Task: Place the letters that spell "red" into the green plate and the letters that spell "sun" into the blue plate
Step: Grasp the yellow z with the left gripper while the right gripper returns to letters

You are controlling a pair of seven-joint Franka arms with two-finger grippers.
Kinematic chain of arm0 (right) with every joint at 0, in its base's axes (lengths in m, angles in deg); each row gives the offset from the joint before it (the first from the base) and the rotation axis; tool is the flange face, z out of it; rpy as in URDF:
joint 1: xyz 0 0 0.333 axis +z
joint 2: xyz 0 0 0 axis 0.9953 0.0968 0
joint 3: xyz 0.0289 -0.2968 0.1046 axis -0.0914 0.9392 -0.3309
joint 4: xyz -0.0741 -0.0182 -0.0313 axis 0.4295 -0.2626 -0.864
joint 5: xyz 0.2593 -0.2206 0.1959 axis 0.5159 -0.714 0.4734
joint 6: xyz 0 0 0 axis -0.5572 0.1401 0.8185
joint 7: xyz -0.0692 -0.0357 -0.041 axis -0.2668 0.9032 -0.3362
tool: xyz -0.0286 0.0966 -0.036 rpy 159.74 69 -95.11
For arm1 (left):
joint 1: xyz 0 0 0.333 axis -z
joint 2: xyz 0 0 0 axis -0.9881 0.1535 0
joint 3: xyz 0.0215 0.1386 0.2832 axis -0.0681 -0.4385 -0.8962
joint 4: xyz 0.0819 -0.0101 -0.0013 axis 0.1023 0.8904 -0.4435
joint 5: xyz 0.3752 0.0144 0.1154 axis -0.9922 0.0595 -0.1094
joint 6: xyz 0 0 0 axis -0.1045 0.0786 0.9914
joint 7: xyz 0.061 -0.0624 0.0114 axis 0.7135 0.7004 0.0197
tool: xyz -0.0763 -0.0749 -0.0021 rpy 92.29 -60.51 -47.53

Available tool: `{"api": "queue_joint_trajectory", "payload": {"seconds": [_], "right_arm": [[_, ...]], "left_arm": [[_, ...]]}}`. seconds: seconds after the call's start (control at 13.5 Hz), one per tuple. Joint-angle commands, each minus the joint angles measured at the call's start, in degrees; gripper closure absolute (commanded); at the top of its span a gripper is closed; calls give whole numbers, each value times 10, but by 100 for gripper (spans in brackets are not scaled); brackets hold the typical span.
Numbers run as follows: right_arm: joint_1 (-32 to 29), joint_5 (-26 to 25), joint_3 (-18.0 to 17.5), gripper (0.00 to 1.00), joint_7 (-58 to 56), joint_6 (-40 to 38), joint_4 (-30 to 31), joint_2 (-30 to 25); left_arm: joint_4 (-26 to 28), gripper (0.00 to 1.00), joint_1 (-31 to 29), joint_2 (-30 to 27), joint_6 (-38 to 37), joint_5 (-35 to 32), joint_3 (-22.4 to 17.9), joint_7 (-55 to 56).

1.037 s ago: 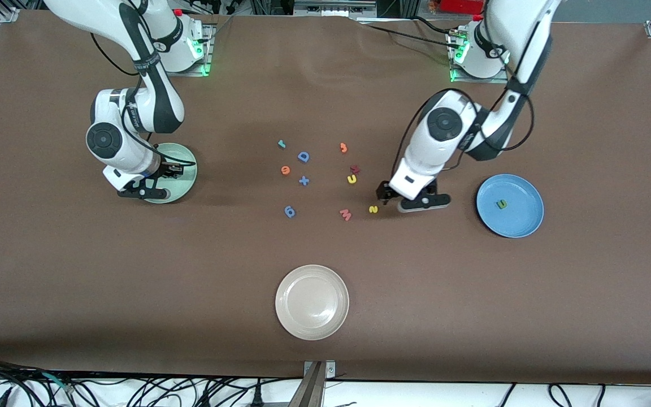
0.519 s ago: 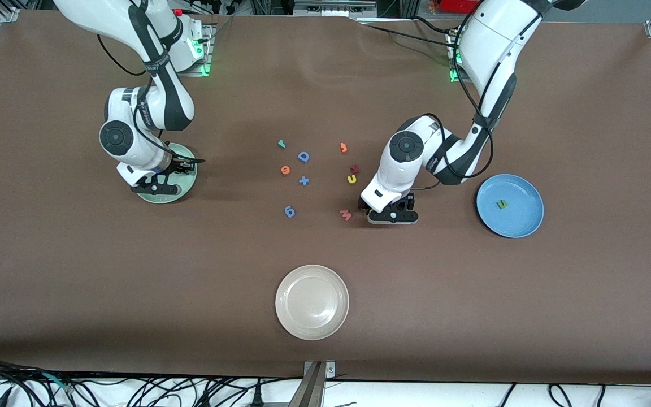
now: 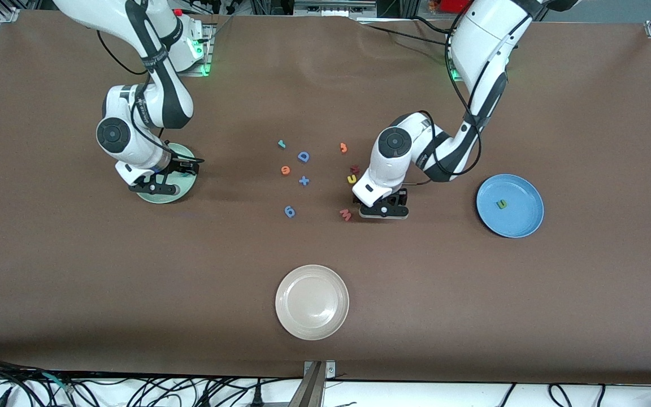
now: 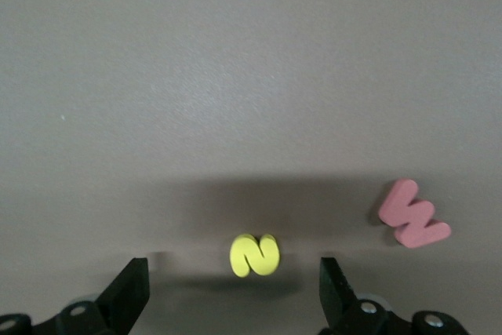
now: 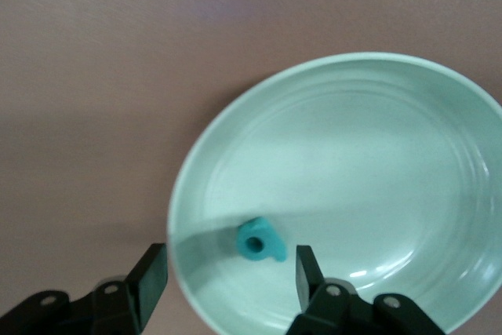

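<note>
My right gripper (image 5: 231, 276) hangs open just over the green plate (image 5: 376, 154), with a teal "d" (image 5: 259, 241) lying loose in the plate between its fingers. In the front view that gripper (image 3: 156, 187) covers much of the plate (image 3: 187, 164). My left gripper (image 4: 234, 296) is open low over the table, its fingers on either side of the yellow "s" (image 4: 254, 254) without touching it. The blue plate (image 3: 520, 217) holds a green "n" (image 3: 502, 204). The teal "r" (image 3: 281, 144), orange "e" (image 3: 285, 169) and yellow "u" (image 3: 351, 179) lie mid-table.
A red "W" (image 3: 346, 214) lies right beside the left gripper (image 3: 383, 210). A blue "D" (image 3: 303, 156), blue plus (image 3: 303, 181), blue digit (image 3: 289, 211), orange "3" (image 3: 343, 148) and dark red piece (image 3: 354, 168) are scattered nearby. A cream plate (image 3: 312, 302) sits nearer the camera.
The left arm swung away from the blue plate and came down over the yellow "s". The right gripper opened over the green plate and let go of the teal letter.
</note>
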Motion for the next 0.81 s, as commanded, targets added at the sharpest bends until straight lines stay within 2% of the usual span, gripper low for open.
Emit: {"api": "queue_joint_trajectory", "payload": {"seconds": [0.0,0.07,0.22,0.3,0.37,0.59,0.74], "right_arm": [[7,8,-40,25,77,-34,-16,-48],[7,8,-55,25,101,-47,-30,-49],[7,8,-77,25,156,-90,-74,-47],[8,8,-88,25,184,-112,-96,-42],[8,8,-103,25,215,-116,-114,-38],[12,8,-135,21,271,-119,-163,-18],[18,8,-157,21,322,-118,-195,10]], "left_arm": [[-16,47,9,10,-13,-17,-6,21],[-17,57,10,14,-13,-16,-6,24],[-28,70,9,23,-13,-16,-6,45],[-29,81,9,24,-13,-15,-6,46],[-29,99,8,24,-13,-14,-6,50],[-30,100,4,20,-12,-13,-7,66],[-27,100,-19,-7,-13,-5,-14,62]]}}
